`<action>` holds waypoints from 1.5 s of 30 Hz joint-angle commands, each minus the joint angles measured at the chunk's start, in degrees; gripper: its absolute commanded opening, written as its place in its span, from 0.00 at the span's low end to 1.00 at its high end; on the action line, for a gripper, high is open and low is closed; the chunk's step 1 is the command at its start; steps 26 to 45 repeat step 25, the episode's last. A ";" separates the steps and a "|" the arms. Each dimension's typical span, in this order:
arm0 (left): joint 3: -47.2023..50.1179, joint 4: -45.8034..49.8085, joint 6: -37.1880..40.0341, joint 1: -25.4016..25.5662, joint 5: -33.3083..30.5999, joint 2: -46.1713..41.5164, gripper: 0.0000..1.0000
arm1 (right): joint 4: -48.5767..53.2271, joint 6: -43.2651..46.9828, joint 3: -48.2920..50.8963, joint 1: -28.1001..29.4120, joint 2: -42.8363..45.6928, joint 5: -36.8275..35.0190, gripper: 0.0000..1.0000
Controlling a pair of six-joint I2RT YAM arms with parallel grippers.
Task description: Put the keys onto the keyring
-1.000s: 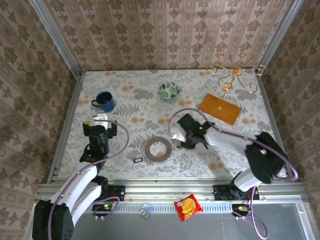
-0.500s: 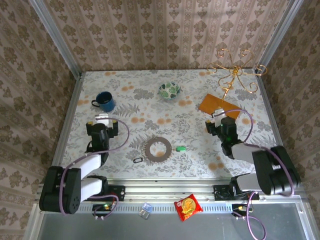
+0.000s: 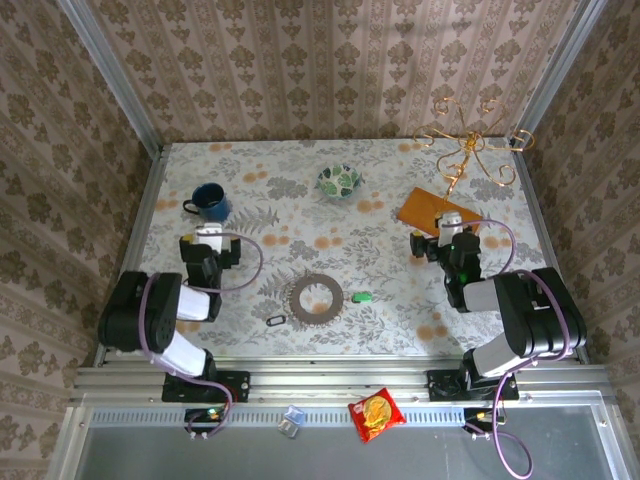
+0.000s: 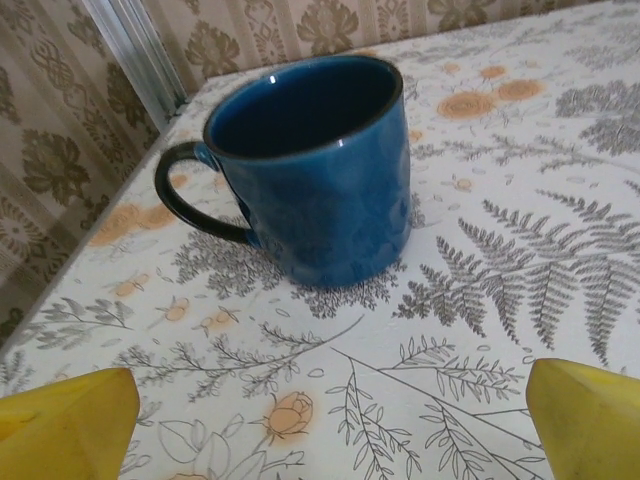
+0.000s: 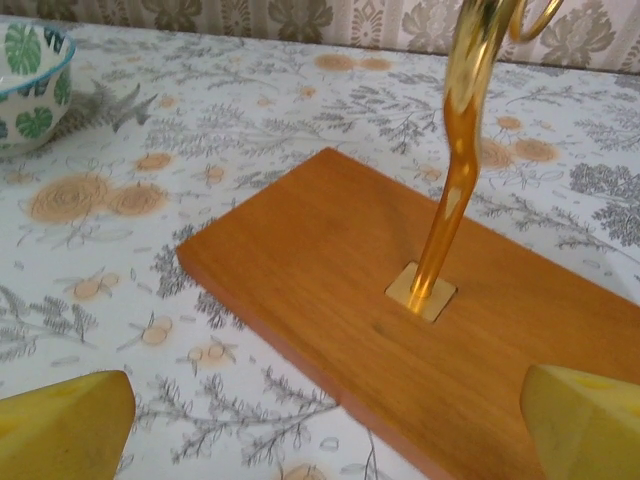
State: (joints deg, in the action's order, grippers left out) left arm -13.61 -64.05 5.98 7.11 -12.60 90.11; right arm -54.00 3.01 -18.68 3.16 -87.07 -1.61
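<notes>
The keys (image 3: pixel 362 297) show as a tiny green-headed bunch lying loose on the table, just right of the flat brown disc (image 3: pixel 317 296). Left of that disc, and apart from it, lies the keyring (image 3: pixel 277 320), a thin dark oval loop. My left gripper (image 3: pixel 207 236) is at the left, open and empty, facing the blue mug (image 4: pixel 320 170); its yellow fingertips (image 4: pixel 65 425) stand wide apart. My right gripper (image 3: pixel 447 224) is open and empty at the right, at the near edge of the wooden base (image 5: pixel 400 310). Both grippers are far from the keys and the keyring.
A gold hook stand (image 3: pixel 470 150) rises from the wooden base, its rod (image 5: pixel 455 170) close ahead of the right fingers. A green-patterned bowl (image 3: pixel 340 181) sits at the back middle. A red snack packet (image 3: pixel 376 413) lies off the table in front.
My right arm has drawn back from the middle to the right while its jaws opened, leaving the keys on the table beside the disc. The left arm has lowered its gripper.
</notes>
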 commanded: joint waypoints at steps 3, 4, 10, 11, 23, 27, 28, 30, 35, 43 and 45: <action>-2.71 -2.97 0.62 -0.49 -1.83 0.69 1.00 | 3.23 -2.63 -3.46 -1.65 -0.44 1.72 1.00; -3.57 -0.26 -0.86 -0.51 -4.09 0.14 1.00 | 3.49 -2.77 -3.68 -1.66 -0.45 1.56 1.00; -5.98 4.22 -1.02 -1.01 -3.64 -0.06 1.00 | 5.21 -3.99 -4.68 -2.01 -0.56 -0.41 1.00; -6.12 4.55 -1.06 -1.20 -3.58 0.02 1.00 | 5.22 -3.97 -4.71 -1.97 -0.58 -0.41 1.00; -8.13 9.53 -3.17 -4.39 2.77 -0.56 1.00 | 5.75 -4.41 -5.03 -2.10 -0.65 -1.11 1.00; -7.84 9.08 -3.03 -4.37 2.92 -0.72 1.00 | 5.61 -4.41 -4.88 -2.10 -0.56 -1.12 1.00; -7.84 9.08 -3.03 -4.37 2.92 -0.72 1.00 | 5.61 -4.41 -4.88 -2.10 -0.56 -1.12 1.00; -7.84 9.08 -3.03 -4.37 2.92 -0.72 1.00 | 5.61 -4.41 -4.88 -2.10 -0.56 -1.12 1.00; -7.84 9.08 -3.03 -4.37 2.92 -0.72 1.00 | 5.61 -4.41 -4.88 -2.10 -0.56 -1.12 1.00; -7.84 9.08 -3.03 -4.37 2.92 -0.72 1.00 | 5.61 -4.41 -4.88 -2.10 -0.56 -1.12 1.00; -7.84 9.08 -3.03 -4.37 2.92 -0.72 1.00 | 5.61 -4.41 -4.88 -2.10 -0.56 -1.12 1.00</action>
